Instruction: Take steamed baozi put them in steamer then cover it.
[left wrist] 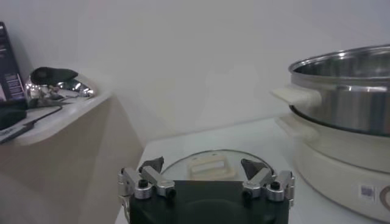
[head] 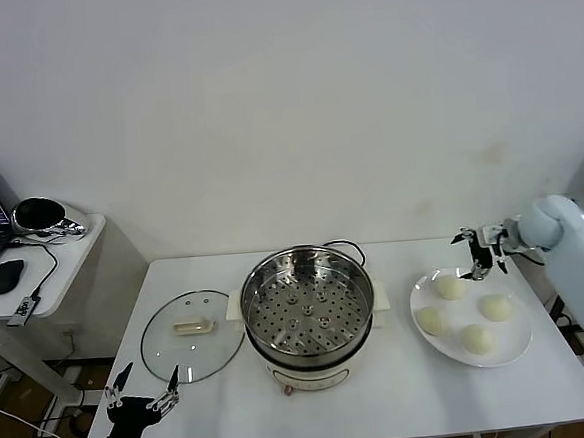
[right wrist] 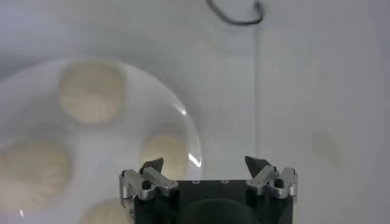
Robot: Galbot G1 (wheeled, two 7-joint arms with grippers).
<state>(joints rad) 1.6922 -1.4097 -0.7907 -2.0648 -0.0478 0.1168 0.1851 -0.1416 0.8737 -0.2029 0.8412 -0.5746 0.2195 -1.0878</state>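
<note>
Over the far edge of the white plate (head: 521, 345), the right end effector (head: 480, 253) hangs with jaws spread wide and empty above four steamed baozi (head: 449, 287). Mid-tabletop (head: 404, 392) stands the steamer (head: 308, 308), its cover (head: 192, 333) flat beside it. Low at the near-left corner, the left end effector (head: 141, 402) waits, likewise spread and empty.

We see the steamer (head: 309, 313) uncovered and open from above; the cover (head: 189, 332) lies flat beside it, the plate (head: 512, 352) opposite. Bare worktop (head: 404, 382) separates steamer and plate.
</note>
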